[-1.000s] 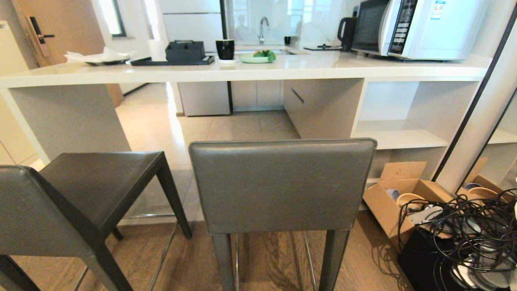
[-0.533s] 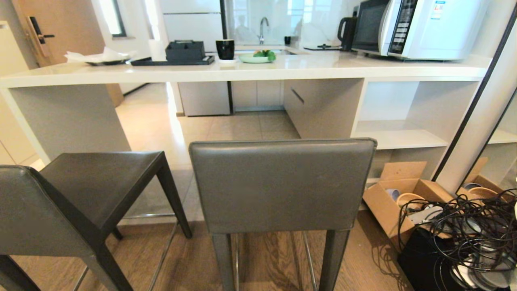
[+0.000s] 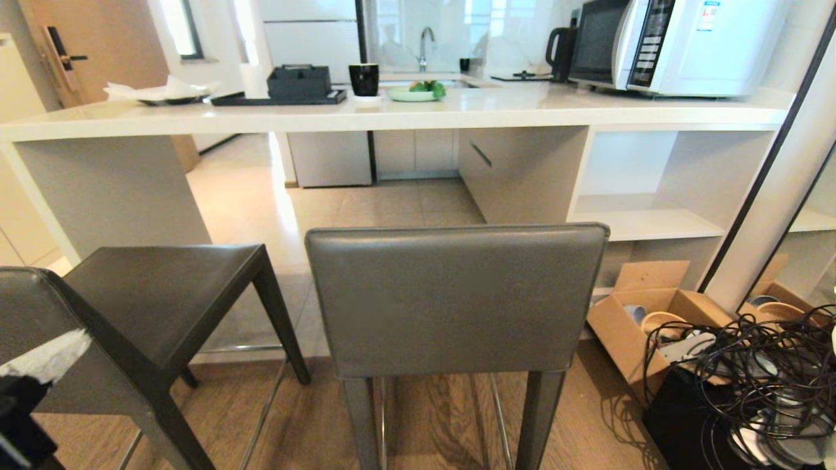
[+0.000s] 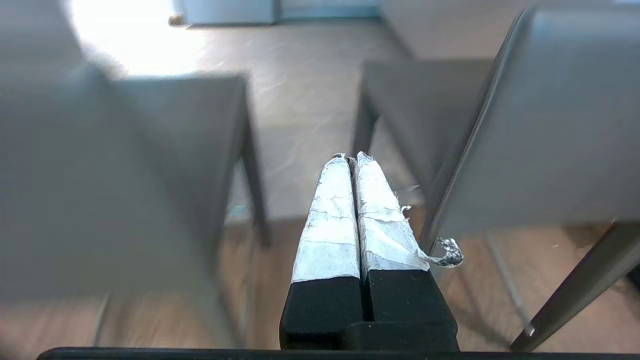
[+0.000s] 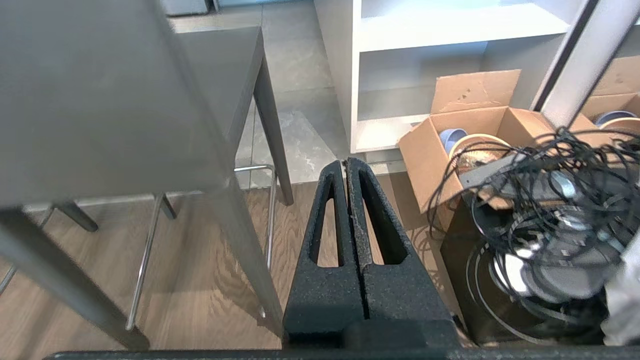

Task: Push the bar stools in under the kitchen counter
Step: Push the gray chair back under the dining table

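Both tall bar stools with dark grey leather seats and low backrests, one centred (image 3: 457,300) and one to its left (image 3: 130,326), stand well short of the long white stone kitchen counter (image 3: 392,114), so pushing has not begun. The left gripper (image 4: 350,157), white-taped fingers pressed together and empty, points between them. The right gripper (image 5: 346,162), also closed on nothing, has the centred stool just beside it. Next, probably, a closed tip must meet a backrest.

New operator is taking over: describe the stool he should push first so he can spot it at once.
Find the long white counter with the microwave on top. The stool stands before its open middle, squarely backrest-on in the head view. Its neighbour sits further left, angled, showing its seat.
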You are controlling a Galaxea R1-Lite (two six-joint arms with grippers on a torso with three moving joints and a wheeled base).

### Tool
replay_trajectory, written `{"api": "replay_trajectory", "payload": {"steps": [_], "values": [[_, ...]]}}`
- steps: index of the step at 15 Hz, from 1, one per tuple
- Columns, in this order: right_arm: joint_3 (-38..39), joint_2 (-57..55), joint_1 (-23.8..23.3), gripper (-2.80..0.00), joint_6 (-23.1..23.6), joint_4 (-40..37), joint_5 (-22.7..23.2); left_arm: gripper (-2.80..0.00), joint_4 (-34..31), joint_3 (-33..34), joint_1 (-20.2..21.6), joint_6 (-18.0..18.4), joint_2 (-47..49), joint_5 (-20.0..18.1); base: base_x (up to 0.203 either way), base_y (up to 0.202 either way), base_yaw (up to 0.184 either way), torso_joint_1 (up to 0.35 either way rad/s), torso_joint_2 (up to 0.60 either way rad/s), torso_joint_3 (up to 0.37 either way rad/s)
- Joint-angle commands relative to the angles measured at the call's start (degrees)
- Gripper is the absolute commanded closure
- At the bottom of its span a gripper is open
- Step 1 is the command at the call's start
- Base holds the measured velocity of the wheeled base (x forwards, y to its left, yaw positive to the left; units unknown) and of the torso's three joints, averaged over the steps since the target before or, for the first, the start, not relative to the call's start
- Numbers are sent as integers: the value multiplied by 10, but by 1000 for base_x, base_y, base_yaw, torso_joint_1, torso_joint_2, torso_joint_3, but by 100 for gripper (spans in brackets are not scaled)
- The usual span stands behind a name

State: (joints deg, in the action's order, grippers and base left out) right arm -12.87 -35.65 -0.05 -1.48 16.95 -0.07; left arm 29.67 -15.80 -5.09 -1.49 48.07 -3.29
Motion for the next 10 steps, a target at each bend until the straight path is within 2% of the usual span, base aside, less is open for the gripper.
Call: {"api": "replay_trajectory", "payload": {"steps": [1, 3, 6, 8, 10], "values": [[-12, -159, 0, 0, 0, 89, 0, 0, 96, -8, -34, -1, 140, 1, 0, 0, 0, 0, 0, 0], [-45, -235, 9, 0, 0, 141, -1, 0, 131, -21, -51, -4, 191, 2, 0, 0, 0, 0, 0, 0], [-102, -309, 39, 0, -2, 164, -5, 0, 195, -32, -70, -4, 267, 12, 0, 0, 0, 0, 0, 0], [-118, -352, 48, 0, -3, 170, -6, 0, 237, -31, -100, -6, 324, 43, 0, 0, 0, 0, 0, 0], [-120, -404, 53, 0, -4, 214, -8, 0, 295, -30, -123, -6, 387, 72, 0, 0, 0, 0, 0, 0]]}}
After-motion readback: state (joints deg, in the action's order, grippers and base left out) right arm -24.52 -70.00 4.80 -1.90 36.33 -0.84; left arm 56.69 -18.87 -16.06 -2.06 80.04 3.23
